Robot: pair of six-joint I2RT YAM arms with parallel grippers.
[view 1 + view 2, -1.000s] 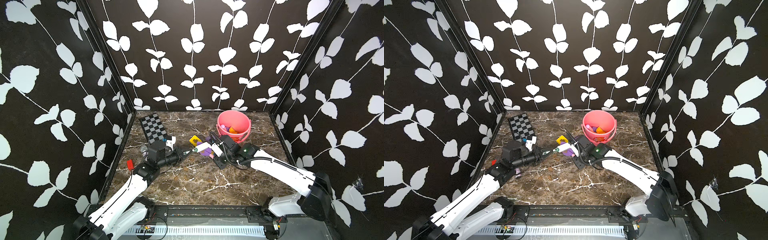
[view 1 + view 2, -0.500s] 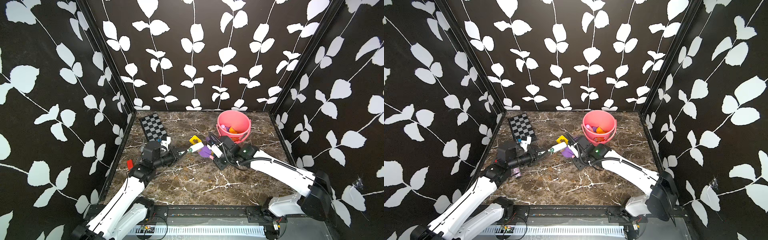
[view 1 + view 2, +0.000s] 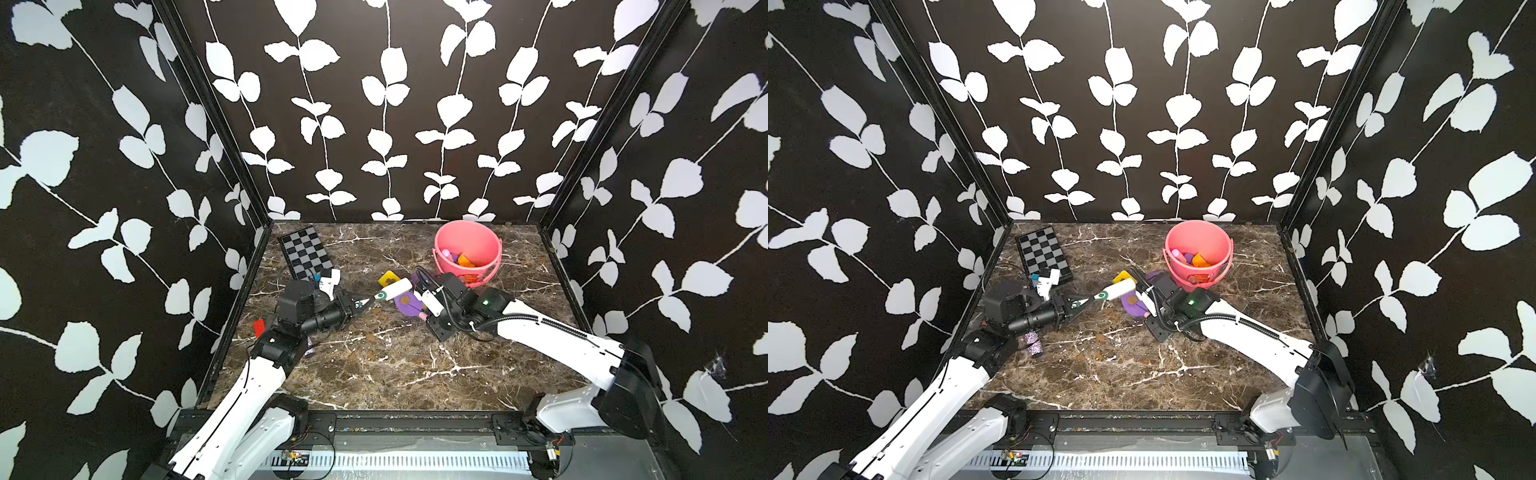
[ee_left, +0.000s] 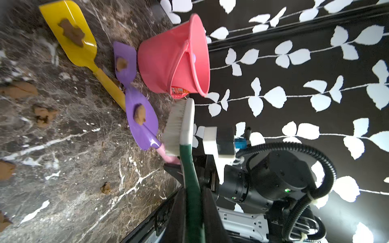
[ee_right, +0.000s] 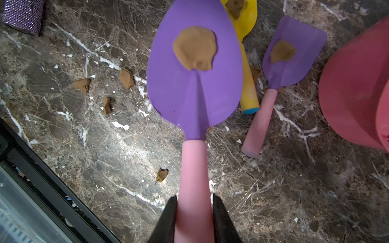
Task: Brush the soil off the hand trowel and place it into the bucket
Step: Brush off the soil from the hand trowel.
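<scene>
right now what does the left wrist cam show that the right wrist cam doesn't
Left wrist only: the white-bristled brush with a green handle in the shut left gripper, and the right arm. Right wrist only: a sparkly purple block, and the right gripper shut on the pink handle of the oval purple plastic trowel. Both: that trowel's brown soil patch, the yellow plastic trowel, the square purple trowel, the round pink plastic bucket.
</scene>
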